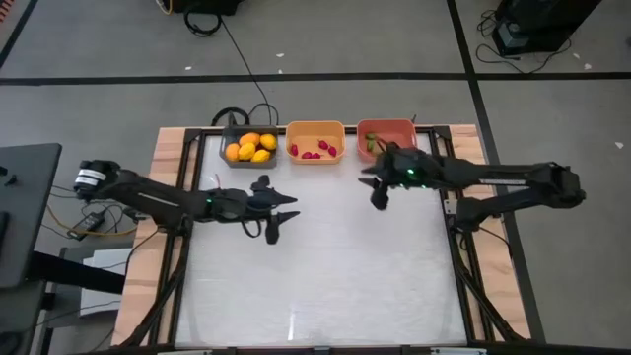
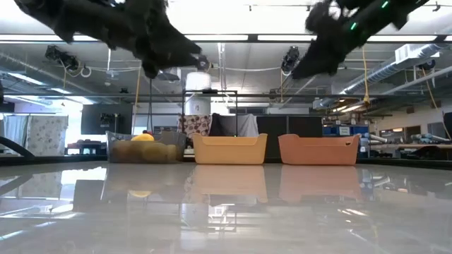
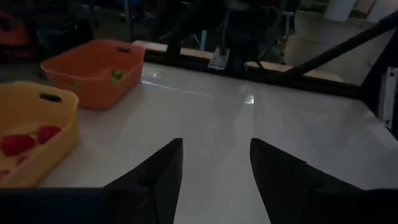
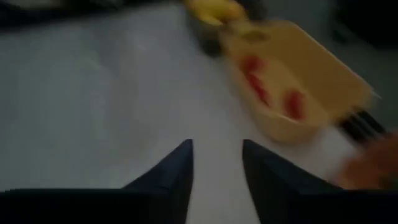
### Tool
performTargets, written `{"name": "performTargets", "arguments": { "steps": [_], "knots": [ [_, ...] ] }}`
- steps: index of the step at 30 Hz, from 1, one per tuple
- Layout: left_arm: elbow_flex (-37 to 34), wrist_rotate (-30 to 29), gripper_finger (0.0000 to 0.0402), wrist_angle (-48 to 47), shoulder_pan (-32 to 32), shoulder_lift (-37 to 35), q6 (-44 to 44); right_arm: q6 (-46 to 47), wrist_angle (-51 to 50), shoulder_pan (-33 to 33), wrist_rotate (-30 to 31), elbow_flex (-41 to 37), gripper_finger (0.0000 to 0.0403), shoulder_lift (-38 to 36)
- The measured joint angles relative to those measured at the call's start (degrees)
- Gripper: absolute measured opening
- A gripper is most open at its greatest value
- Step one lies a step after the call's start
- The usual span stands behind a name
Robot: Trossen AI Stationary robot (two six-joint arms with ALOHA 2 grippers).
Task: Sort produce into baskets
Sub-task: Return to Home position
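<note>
From my end, the near half of the table (image 1: 315,286) is bare and glossy. Further in, both arms hang above it, and the low view shows them well clear of the surface.

The left claw (image 1: 281,217) sits left of centre, on my side of the dark grey basket (image 1: 248,131) and well short of it. In its wrist view the two fingers (image 3: 158,177) stand apart with only tabletop between them, so it holds nothing.

The right claw (image 1: 371,189) is a little farther back, right of centre. It hangs just in front of the salmon-red basket (image 1: 389,123), with the wrist behind it overlapping that basket's near edge from above. Its fingers (image 4: 174,171) are also spread, with nothing in the gap.

All three baskets stand in a row along the far edge of the table, close together: dark grey on the left, the orange basket (image 1: 315,124) in the middle, salmon-red on the right. The yellow-orange fruits (image 1: 251,146) are heaped in the grey one, their tops showing over its rim in the low view. The red bits (image 1: 317,152) lie in the orange one. The green bits (image 1: 371,143) lie in the salmon-red one, against its left wall.

Beyond the table, the low view shows a workshop under ceiling lights (image 2: 226,37).
</note>
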Motion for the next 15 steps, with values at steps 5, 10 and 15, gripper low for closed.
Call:
{"name": "performTargets", "arguments": {
  "steps": [5, 10, 15],
  "knots": [
    [0.0, 0.0, 0.0165, -9.76, -0.03, -10.27, 2.08, 0.06, 0.17, 6.42, -3.06, 0.0, 0.0038, -9.15],
    [-0.49, -0.07, 0.0138, -16.26, -0.91, -18.02, 2.66, 0.15, -1.07, 11.48, -3.08, 0.0, 0.0014, -18.82],
    [-6.51, -0.64, 0.0122, -12.58, -2.51, -25.63, 5.25, 0.43, -1.25, 17.13, -1.53, -2.55, 0.0007, -26.76]
  ]
}}
